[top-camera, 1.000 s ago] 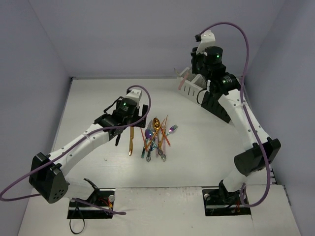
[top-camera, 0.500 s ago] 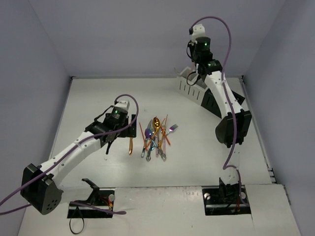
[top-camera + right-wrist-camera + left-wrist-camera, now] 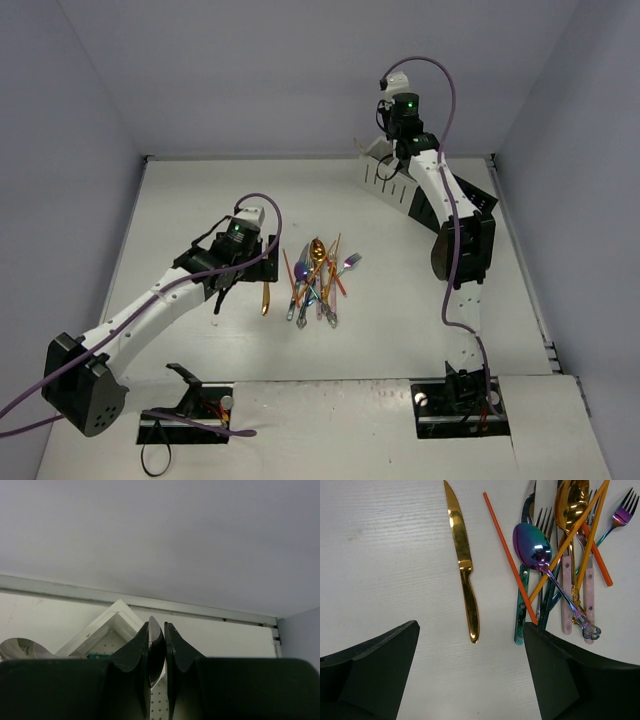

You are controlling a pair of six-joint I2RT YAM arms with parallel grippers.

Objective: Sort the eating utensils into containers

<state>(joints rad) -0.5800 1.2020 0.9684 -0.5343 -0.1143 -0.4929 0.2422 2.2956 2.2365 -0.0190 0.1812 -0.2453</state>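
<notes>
The eating utensils (image 3: 315, 278) lie piled mid-table in gold, orange, pink and iridescent colours. A gold knife (image 3: 266, 292) lies alone on the pile's left. In the left wrist view the knife (image 3: 462, 555) points at the gap of my left gripper (image 3: 470, 680), which is wide open and empty just short of its handle. It shows in the top view (image 3: 228, 288) beside the knife. My right gripper (image 3: 159, 625) is shut on a thin shiny utensil (image 3: 156, 652) seen edge-on, above the white container (image 3: 115, 625). In the top view it (image 3: 392, 160) hangs over the white container (image 3: 378, 170).
The black container (image 3: 418, 205) stands next to the white one, partly behind the right arm. A silver spoon bowl (image 3: 20, 647) and something teal (image 3: 100, 655) show in the white container. The back wall is close behind the containers.
My right arm has swung back and left and come down over the white container. My left gripper drew slightly left and nearer, then held still.
</notes>
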